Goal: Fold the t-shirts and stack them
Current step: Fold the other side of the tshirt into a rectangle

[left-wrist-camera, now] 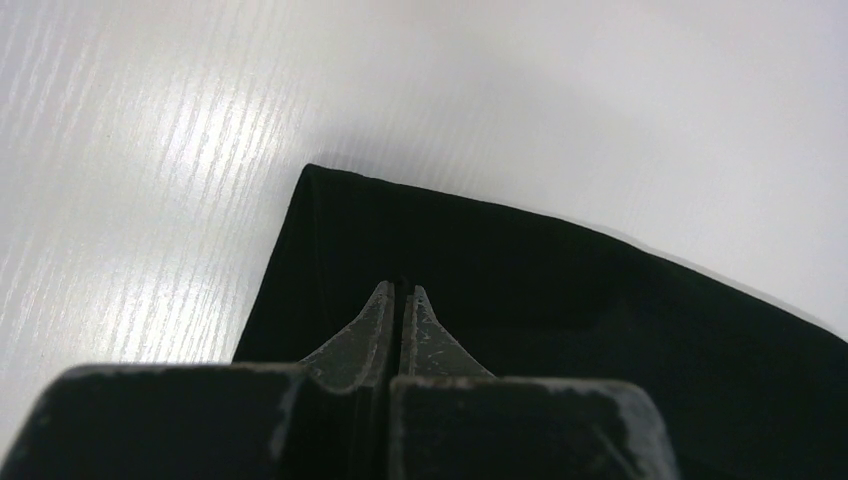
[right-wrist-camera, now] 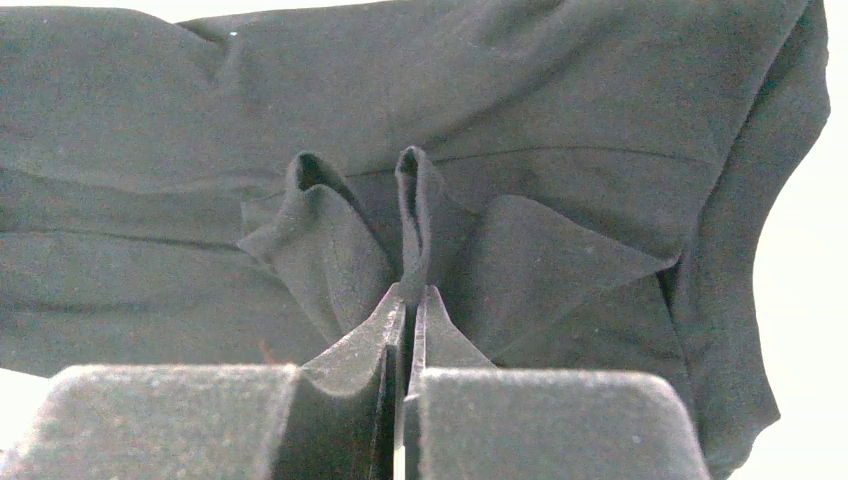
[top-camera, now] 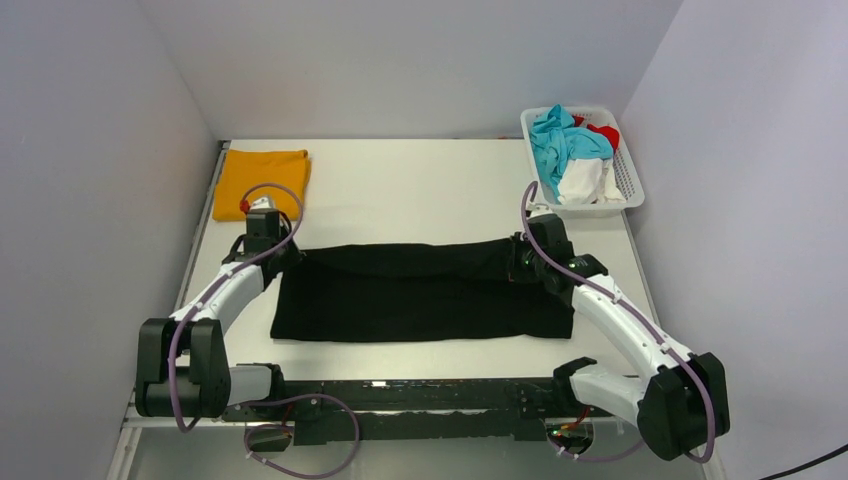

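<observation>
White laminate table (top-camera: 420,190) fills the floor of the grey-walled booth. Across its middle lies the black t-shirt (top-camera: 420,300), spread wide as a long band with its far edge doubled over toward the near side, so a narrower upper layer sits on the broader lower one. The two white arms reach in from the near corners to either end of that doubled edge. At the far right corner stands a white lattice basket (top-camera: 632,190) heaped with turquoise, white and red cloth. At the far left corner, well apart from the black shirt, the orange-yellow t-shirt (top-camera: 262,178) lies folded into a neat rectangle. The right gripper (right-wrist-camera: 412,292) is clamped on the black shirt's right end, a pleat of cloth standing up between its closed fingers and folds bunching on both sides. The left gripper (left-wrist-camera: 400,290) has its fingers pressed together over the shirt's left end, just short of the corner, and from above the cloth there draws to a point at its tips.
</observation>
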